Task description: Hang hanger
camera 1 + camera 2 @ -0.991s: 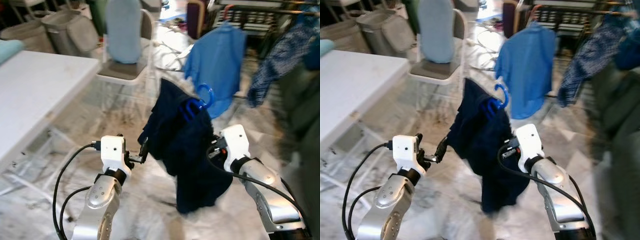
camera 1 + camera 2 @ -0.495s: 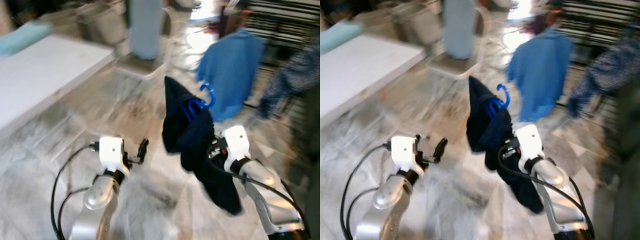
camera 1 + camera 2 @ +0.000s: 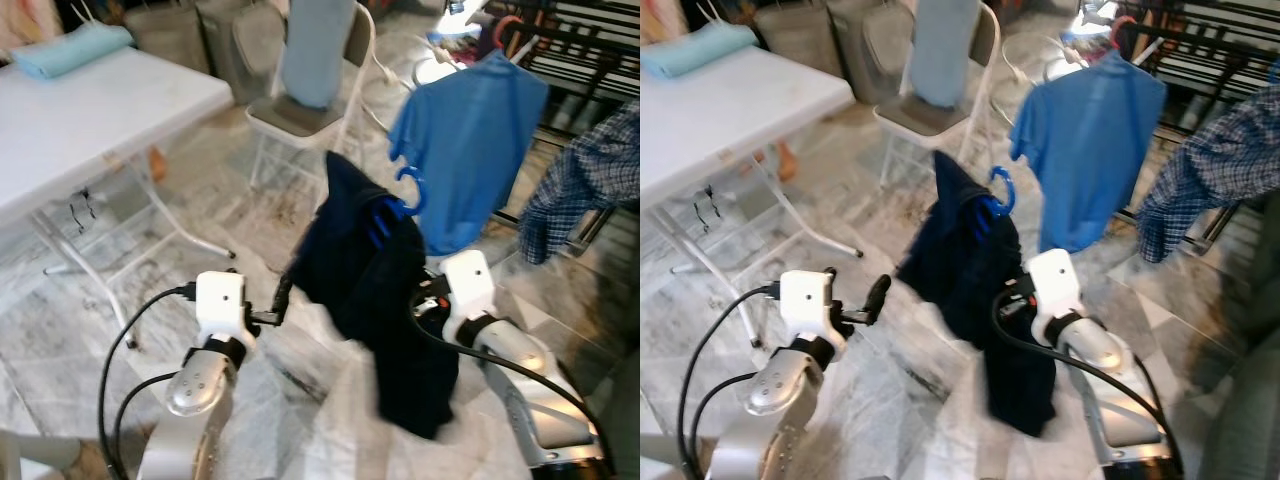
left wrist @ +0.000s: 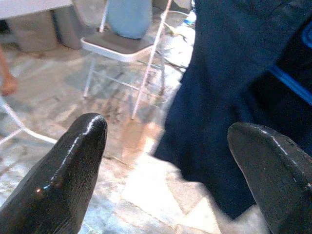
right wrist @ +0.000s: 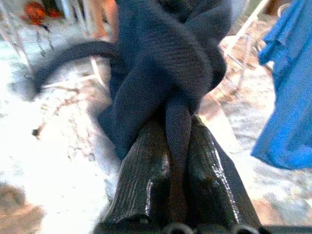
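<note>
A: Where's the hanger?

B: Blue hanger (image 3: 398, 203) sits inside the dark navy garment (image 3: 375, 290), hook poking out the top. Right pincer (image 5: 175, 161) is pressed together on a fold of that cloth, carrying the lot low, in front of the robot.

A: Left pincer?

B: Left pincer (image 4: 170, 161) spread wide, nothing between the fingers, held just beside the garment's left edge. Can't tell if it touches.

A: So which way to the rail?

B: Drying rack (image 3: 560, 40) is ahead and to the right, w/ a light blue shirt (image 3: 1085, 150) and a plaid shirt (image 3: 1200, 180) hanging on it already. Hook curls up at the garment's top, above the right pincer; garment's long axis runs roughly vertical, drooping toward the floor (image 3: 90, 340). Right arm is the nearer one to the rack, and it's got the load, so I'd judge the lift is its job.

A: Anything in the way?

B: White desk (image 3: 90, 120) and folding chair (image 3: 300, 110) are off left, well apart. Risk imo: the grip is on cloth, not the hanger, so it could slide.
</note>
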